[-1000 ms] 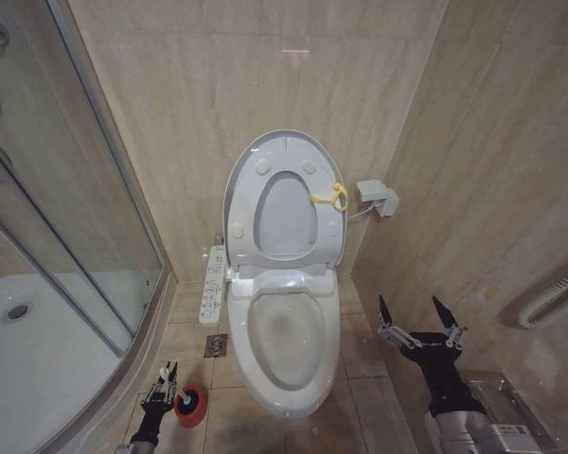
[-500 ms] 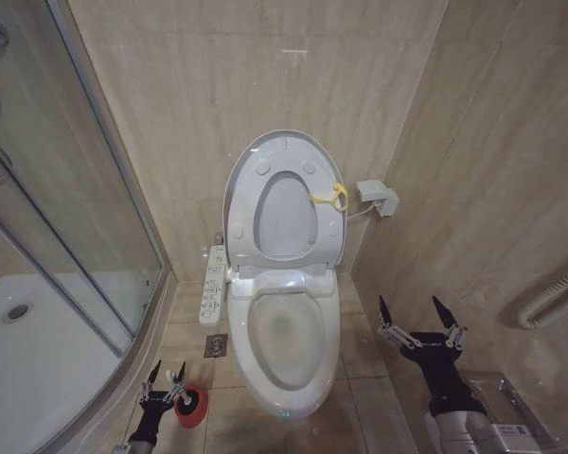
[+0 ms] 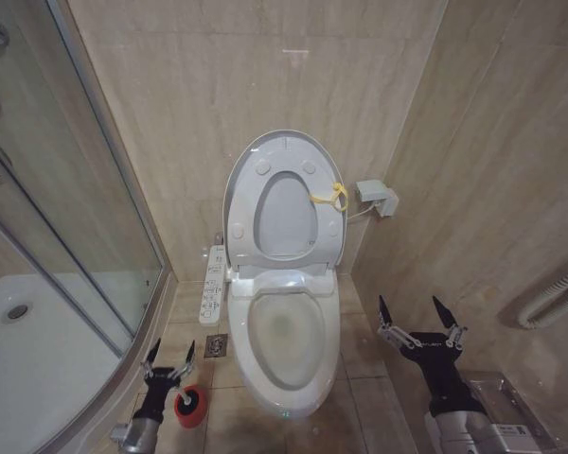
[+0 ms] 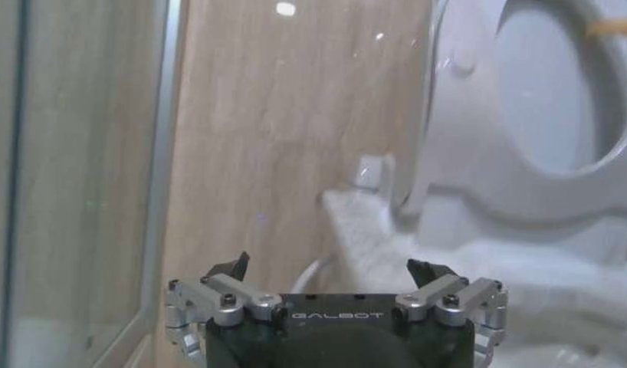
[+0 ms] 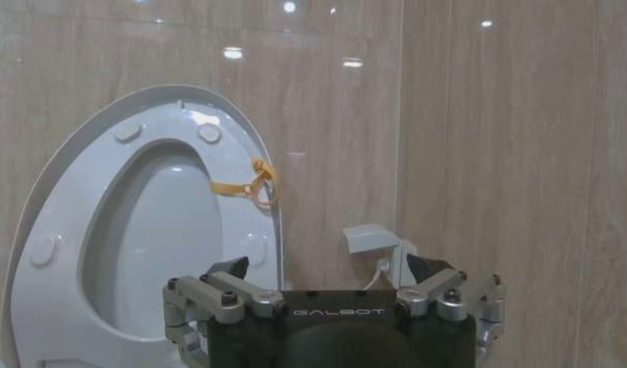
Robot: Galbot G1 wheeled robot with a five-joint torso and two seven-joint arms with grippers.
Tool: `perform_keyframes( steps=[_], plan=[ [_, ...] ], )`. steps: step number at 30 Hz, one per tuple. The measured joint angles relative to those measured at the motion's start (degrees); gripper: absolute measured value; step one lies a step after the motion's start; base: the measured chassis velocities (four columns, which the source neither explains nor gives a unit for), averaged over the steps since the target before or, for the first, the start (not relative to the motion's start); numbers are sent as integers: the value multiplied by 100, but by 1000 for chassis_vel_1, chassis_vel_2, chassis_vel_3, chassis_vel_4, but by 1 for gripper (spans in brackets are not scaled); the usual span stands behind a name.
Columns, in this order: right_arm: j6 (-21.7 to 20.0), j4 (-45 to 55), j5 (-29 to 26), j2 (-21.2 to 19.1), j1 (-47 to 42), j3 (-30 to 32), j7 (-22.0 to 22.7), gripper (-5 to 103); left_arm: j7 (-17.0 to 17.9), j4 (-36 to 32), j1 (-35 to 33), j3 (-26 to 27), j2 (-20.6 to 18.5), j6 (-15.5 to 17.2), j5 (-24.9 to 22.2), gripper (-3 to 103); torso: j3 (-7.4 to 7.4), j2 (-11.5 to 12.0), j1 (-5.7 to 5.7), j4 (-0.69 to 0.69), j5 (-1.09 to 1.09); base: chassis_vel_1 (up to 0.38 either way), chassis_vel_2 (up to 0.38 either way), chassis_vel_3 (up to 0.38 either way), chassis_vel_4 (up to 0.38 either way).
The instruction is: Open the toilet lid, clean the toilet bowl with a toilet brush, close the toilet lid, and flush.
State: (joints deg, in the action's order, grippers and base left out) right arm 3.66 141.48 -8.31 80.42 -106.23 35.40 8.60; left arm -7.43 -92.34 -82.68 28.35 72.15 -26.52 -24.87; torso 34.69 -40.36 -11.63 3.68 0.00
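Observation:
The toilet lid (image 3: 286, 148) stands upright against the back wall with the ring seat (image 3: 284, 248) raised against it. A yellow loop (image 3: 330, 197) hangs at its right rim. Below, the toilet bowl (image 3: 286, 333) lies uncovered with brownish stains inside. My left gripper (image 3: 170, 352) is open and holds nothing. It hovers just above the red holder (image 3: 195, 409) on the floor left of the bowl. A dark spot that seems to be the toilet brush head (image 3: 185, 398) sits in the holder; the handle rises toward my left gripper. My right gripper (image 3: 418, 312) is open, right of the bowl. The lid (image 5: 139, 103) and the loop (image 5: 248, 188) also face the right wrist camera.
A curved glass shower screen (image 3: 76, 218) and a white shower tray (image 3: 28, 359) fill the left. A control panel (image 3: 213, 284) juts from the toilet's left side above a floor drain (image 3: 216, 345). A grey wall box (image 3: 377, 197) and a white hose (image 3: 552, 301) are on the right wall.
My left gripper has gone from shut to open and has risen a little away from the red holder. The right arm and the toilet have not moved.

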Motion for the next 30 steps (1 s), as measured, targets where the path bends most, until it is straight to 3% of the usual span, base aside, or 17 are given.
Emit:
perform_keyframes(
  steps=[1, 2, 6, 14, 16, 19, 30],
  plan=[
    [0, 0, 0, 0, 0, 0, 0, 100, 111, -477, -178, 15, 4, 258, 47, 100, 0, 0, 0, 0, 1, 0, 0, 0, 0],
    [0, 0, 0, 0, 0, 0, 0, 100, 111, -477, -178, 15, 4, 258, 47, 100, 0, 0, 0, 0, 1, 0, 0, 0, 0],
    [0, 0, 0, 0, 0, 0, 0, 100, 288, -1912, -881, 79, 2, 901, 144, 100, 0, 0, 0, -1, 1, 0, 0, 0, 0],
    [0, 0, 0, 0, 0, -1, -1, 100, 777, -3469, -1853, 407, 142, 1508, 694, 100, 0, 0, 1, -1, 0, 0, 0, 0, 0],
    [0, 0, 0, 0, 0, 0, 1, 100, 805, -3557, -1912, 427, 151, 1539, 733, 100, 0, 0, 1, -1, 1, 0, 0, 0, 0],
    [0, 0, 0, 0, 0, -1, 0, 100, 951, -4270, -2406, 591, 299, 1704, 1147, 100, 0, -1, 1, -1, 1, 0, 0, 0, 0],
    [0, 0, 0, 0, 0, 0, 0, 100, 918, -4956, -2904, 536, 595, 1631, 1704, 100, 0, 0, 0, 0, 0, 0, 0, 0, 0]
  ],
)
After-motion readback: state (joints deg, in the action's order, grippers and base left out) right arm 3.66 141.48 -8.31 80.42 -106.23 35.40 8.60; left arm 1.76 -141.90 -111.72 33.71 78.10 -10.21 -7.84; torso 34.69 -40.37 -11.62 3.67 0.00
